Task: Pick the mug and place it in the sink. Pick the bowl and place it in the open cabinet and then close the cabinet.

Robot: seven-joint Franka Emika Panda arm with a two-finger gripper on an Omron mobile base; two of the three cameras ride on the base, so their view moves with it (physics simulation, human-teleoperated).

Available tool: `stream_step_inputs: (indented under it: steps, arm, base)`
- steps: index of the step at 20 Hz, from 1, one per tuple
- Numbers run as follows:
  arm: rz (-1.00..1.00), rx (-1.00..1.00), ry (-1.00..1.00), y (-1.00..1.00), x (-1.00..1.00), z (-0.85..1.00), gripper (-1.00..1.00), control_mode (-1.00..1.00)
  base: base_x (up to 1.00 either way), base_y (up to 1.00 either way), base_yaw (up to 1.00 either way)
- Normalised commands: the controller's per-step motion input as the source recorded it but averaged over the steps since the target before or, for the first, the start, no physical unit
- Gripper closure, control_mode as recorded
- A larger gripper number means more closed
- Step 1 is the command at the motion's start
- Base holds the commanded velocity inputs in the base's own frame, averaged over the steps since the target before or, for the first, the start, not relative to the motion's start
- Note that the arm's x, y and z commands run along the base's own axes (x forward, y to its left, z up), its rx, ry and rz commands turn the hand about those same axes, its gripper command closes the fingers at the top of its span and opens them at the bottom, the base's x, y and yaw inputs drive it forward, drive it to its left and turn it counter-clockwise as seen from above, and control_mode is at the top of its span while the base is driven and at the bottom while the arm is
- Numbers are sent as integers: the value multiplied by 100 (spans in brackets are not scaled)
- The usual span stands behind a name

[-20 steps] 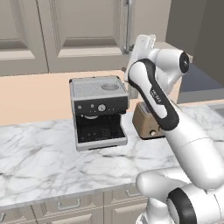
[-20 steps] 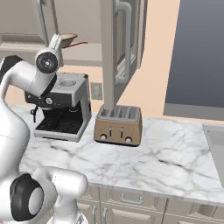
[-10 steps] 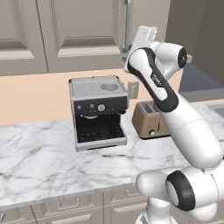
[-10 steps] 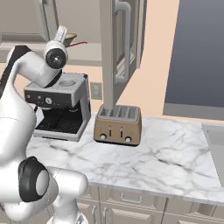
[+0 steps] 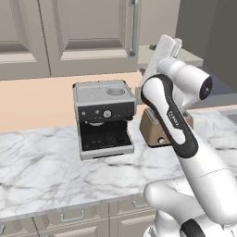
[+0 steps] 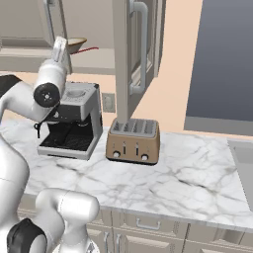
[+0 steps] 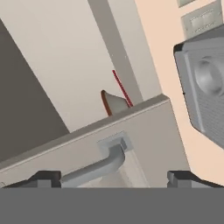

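My gripper [image 7: 113, 178] is wide open right at the cabinet door [image 7: 109, 144], its silver handle [image 7: 94, 166] between my fingertips; the bowl [image 7: 113, 104] sits on the shelf just beyond.

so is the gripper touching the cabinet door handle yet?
Apart. In the hand view both fingertips stand wide, and the silver handle of the cabinet door runs between them, background showing on either side of the bar.

both base cams look down over the counter at the coffee machine [image 5: 104, 118] from opposite sides, hand cam tight beside it [image 7: 205, 83]
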Motion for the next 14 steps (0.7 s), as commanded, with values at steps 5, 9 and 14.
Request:
stream_step_inputs:
  steps: [5, 9, 14]
  arm:
    - [-19, 2, -3, -27, -75, 12, -100, -100]
    - [-20, 8, 21, -38, -95, 29, -100, -100]
    - [-19, 10, 35, -36, -100, 56, -100, -100]
  base:
    - [0, 0, 0]
    - [0, 0, 0]
    - [0, 0, 0]
